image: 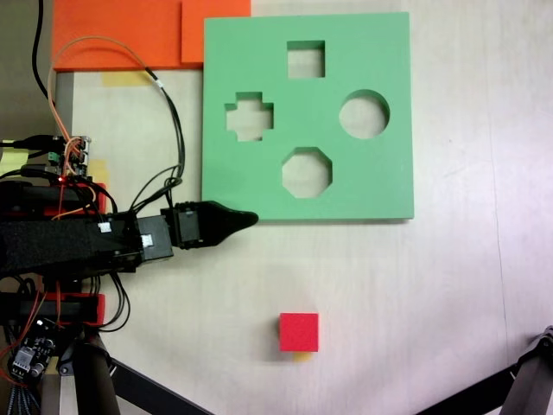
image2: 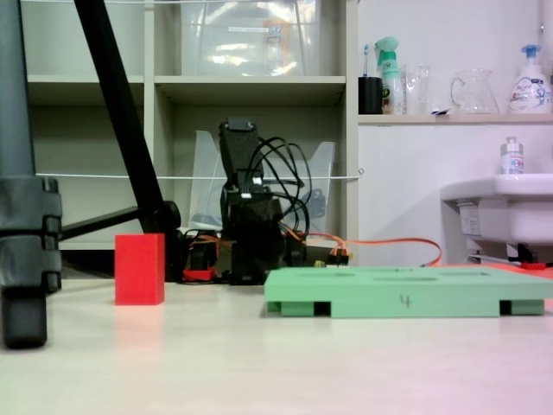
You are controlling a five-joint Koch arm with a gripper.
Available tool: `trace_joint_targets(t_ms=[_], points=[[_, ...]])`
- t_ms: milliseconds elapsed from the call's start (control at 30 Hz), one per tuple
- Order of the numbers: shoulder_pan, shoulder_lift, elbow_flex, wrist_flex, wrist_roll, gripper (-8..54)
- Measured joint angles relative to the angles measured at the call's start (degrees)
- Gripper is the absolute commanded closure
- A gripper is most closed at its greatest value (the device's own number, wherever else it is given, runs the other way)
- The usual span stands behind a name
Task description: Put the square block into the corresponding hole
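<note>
Seen from above, the gripper (image: 246, 219) showed one dark tip beside the green board (image: 380, 181), so its jaws' gap could not be told. Beyond that board, the orange slabs (image: 121, 30) ran off the top edge

Matt red foam square block (image: 299, 332), matt green foam board (image: 380, 181), smooth pale counter (image: 415, 294) with slight sheen, black plastic gripper (image: 246, 219).
</note>
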Motion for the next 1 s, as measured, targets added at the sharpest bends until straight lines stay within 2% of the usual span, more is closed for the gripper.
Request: trace_joint_targets(t_ms=[133,300,567,633,767,900,1000], points=[[-0.4,0.0,-0.1,0.0,3.3,11.0],[3.0,0.0,0.1,0.1,23.2,11.5],[13.8,0.0,-1.5,3.4,41.0,14.5],[16.5,0.0,-8.0,12.3,48.4,15.1],[20.2,0.0,-32.5,39.5,61.3,16.1],[22.7,-0.4,-44.3,59.1,65.0,16.2],[26.9,-3.4,-57.2,72.1,65.7,19.2]])
